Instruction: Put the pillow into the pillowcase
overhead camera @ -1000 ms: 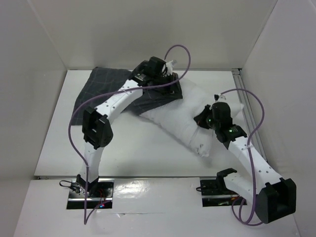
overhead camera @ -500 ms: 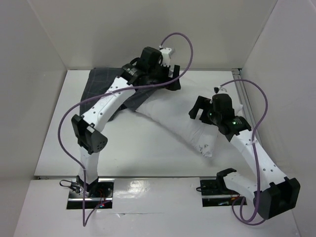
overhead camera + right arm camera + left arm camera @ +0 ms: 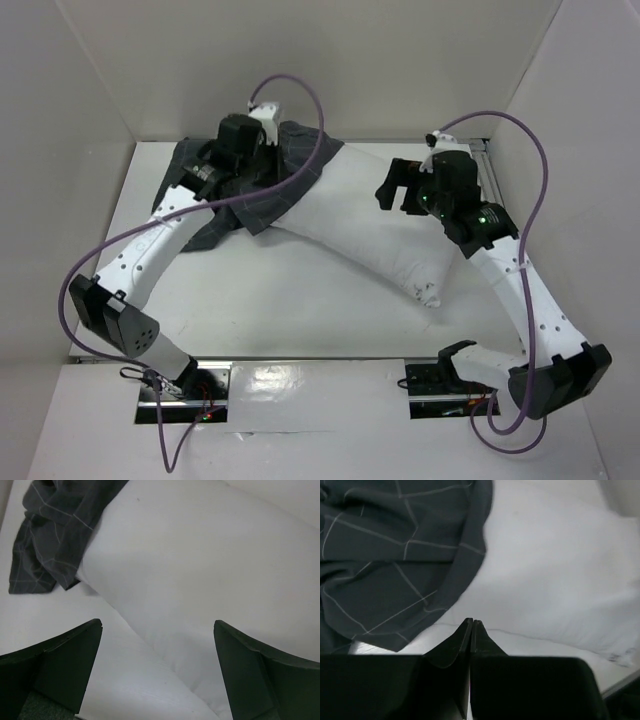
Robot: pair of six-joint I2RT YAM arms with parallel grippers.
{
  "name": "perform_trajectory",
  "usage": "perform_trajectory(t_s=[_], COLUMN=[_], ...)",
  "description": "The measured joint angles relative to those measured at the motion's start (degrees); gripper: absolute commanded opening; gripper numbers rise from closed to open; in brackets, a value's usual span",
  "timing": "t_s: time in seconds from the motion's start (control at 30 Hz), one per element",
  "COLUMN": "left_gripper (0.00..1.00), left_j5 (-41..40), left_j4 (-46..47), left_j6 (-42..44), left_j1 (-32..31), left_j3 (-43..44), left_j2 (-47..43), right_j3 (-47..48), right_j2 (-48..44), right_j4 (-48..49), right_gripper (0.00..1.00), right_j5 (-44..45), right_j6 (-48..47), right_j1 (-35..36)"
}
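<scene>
The white pillow (image 3: 365,225) lies slantwise from the back middle to the front right. The dark grey checked pillowcase (image 3: 205,215) is bunched at the back left, and its hem drapes over the pillow's far left end (image 3: 55,525). My left gripper (image 3: 243,150) hovers over that overlap, shut with nothing between its fingers (image 3: 471,622); pillowcase (image 3: 395,555) shows to its left and pillow (image 3: 545,580) to its right. My right gripper (image 3: 398,190) hangs open above the pillow's far right part, its jaws wide apart over plain white fabric (image 3: 157,625) and not touching it.
White walls close in the table (image 3: 260,300) on the left, back and right. A metal rail (image 3: 488,165) runs along the back right edge. Purple cables (image 3: 300,95) loop above both wrists. Both arm bases stand at the near edge.
The right gripper let go of the pillow, opened and rose toward the back. The left arm swung left from the pillowcase hem; its gripper opened and shut again. The pillow settled flatter.
</scene>
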Motion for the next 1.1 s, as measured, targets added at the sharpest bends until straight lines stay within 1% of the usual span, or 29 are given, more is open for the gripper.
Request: perform_trajectory(t_s=[0.03, 0.07, 0.1, 0.13, 0.2, 0.27, 0.33, 0.43, 0.47, 0.57, 0.73, 0.87, 0.93, 0.97, 1.03, 1.07, 1.1], left_gripper=[0.23, 0.42, 0.82, 0.92, 0.99, 0.99, 0.99, 0.97, 0.95, 0.94, 0.9, 0.83, 0.77, 0.73, 0.68, 0.62, 0.59], left_j5=[-1.3, -2.8, -4.0, -5.5, -8.0, -11.3, -13.8, -16.8, -17.5, -18.6, -19.0, -18.4, -17.7, -17.4, -16.7, -16.3, -16.2], left_j4=[1.3, 3.6, 5.2, 6.6, 8.2, 10.4, 12.6, 18.3, 21.0, 28.1, 37.7, 43.1, 44.5, 44.9, 45.6, 46.3, 46.8], left_j6=[-0.6, -0.9, -1.4, -2.4, -4.8, -7.1, -9.3, -11.8, -12.7, -14.6, -16.7, -17.0, -16.9, -17.0, -17.1, -17.1, -17.2], left_j1=[0.2, 0.4, 0.4, 0.5, 0.5, 0.6, 0.6, 0.8, 1.0, 2.2, 5.0, 6.2, 6.8, 7.0, 7.7, 8.1, 8.4], left_j3=[-4.3, -10.0, -15.7, -21.9, -32.3, -41.1, -46.8, -52.4, -54.0, -57.7, -58.6, -58.3, -57.1, -56.5, -55.3, -55.1, -55.1], left_j2=[-1.0, -2.6, -4.1, -5.7, -8.3, -10.6, -12.2, -13.8, -13.9, -13.3, -7.8, -3.1, -0.3, 0.7, 2.3, 2.7, 2.8], right_j3=[0.3, 0.4, 0.5, 0.6, 0.6, 0.6, 0.6, 0.6, 0.6, 0.6, 0.6, 0.6, 0.6, 0.6, 0.6, 0.6, 0.6], right_j2=[1.0, 2.1, 3.4, 4.5, 6.4, 7.5, 8.0, 8.0, 8.0, 8.1, 8.1, 8.1, 8.1, 8.1, 8.1, 8.1, 8.1], right_j4=[-0.1, -0.1, -0.2, -0.2, -0.5, -0.7, -0.9, -1.0, -1.1, -1.1, -1.7, -3.5, -4.9, -5.6, -6.9, -7.6, -8.3], right_gripper=[1.0, 1.0, 1.0, 1.0, 1.0, 1.0, 1.0, 1.0, 1.0, 1.0, 1.0, 1.0, 1.0, 1.0, 1.0, 1.0, 1.0], right_j5=[-0.4, -0.7, -0.9, -1.3, -1.9, -2.2, -2.4, -2.4, -2.4, -2.4, -2.3, -1.8, -1.6, -1.4, -1.0, -0.8, -0.7], right_j6=[-0.5, -1.0, -1.5, -2.0, -2.6, -3.2, -3.6, -3.9, -4.1, -4.5, -5.2, -5.6, -5.9, -6.0, -6.3, -6.3, -6.5], right_j1=[0.7, 1.5, 2.5, 3.4, 4.5, 5.2, 5.4, 5.4, 5.4, 5.4, 5.4, 5.4, 5.6, 5.6, 5.7, 5.7, 5.7])
